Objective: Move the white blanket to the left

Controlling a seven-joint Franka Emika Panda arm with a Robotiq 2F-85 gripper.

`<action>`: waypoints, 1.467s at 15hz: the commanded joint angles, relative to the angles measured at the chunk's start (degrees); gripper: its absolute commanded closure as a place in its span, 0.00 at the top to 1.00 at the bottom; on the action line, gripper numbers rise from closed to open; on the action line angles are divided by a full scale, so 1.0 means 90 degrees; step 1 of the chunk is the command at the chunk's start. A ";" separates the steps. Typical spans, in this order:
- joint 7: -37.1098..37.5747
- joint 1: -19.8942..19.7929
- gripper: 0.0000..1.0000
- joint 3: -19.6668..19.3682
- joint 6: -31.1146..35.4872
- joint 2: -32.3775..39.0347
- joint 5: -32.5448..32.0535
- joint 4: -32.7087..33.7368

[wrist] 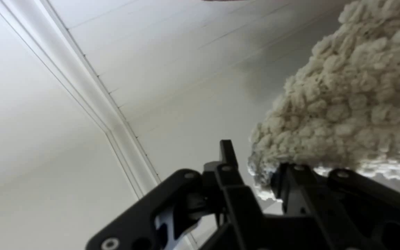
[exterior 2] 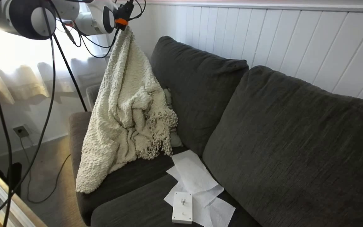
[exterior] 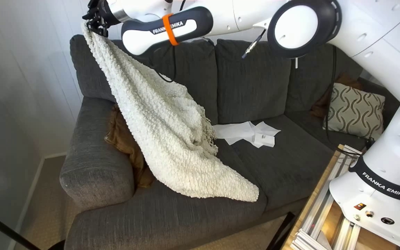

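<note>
In both exterior views you have the blanket (exterior: 165, 128) running down over the left of the sofa (exterior: 151, 225), its top corner in the hand (exterior: 94, 25), above the left end. Just right of it lie the papers (exterior: 233, 131), with the box (exterior: 264, 140) on their near part. In an exterior view you see the left pillow (exterior: 125, 142) between the armrest (exterior: 96, 159) and the blanket, and the right pillow (exterior: 354, 111) at the far right. The wall (exterior 2: 310, 41) stands behind the sofa.

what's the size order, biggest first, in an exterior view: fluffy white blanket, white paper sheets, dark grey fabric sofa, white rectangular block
In an exterior view, largest to smallest:
1. Dark grey fabric sofa
2. Fluffy white blanket
3. White paper sheets
4. White rectangular block
</note>
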 commanded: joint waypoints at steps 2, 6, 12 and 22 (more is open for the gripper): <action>-0.0463 0.0031 0.63 0.1022 0.0023 0.0965 0.0178 0.1428; 0.0003 0.0030 0.92 0.1289 -0.1042 0.0838 0.0457 0.1367; 0.0781 -0.0075 1.00 0.1284 -0.3267 0.0567 0.0888 0.1367; 0.1688 -0.0327 1.00 0.1614 -0.7203 0.0008 0.1364 0.1421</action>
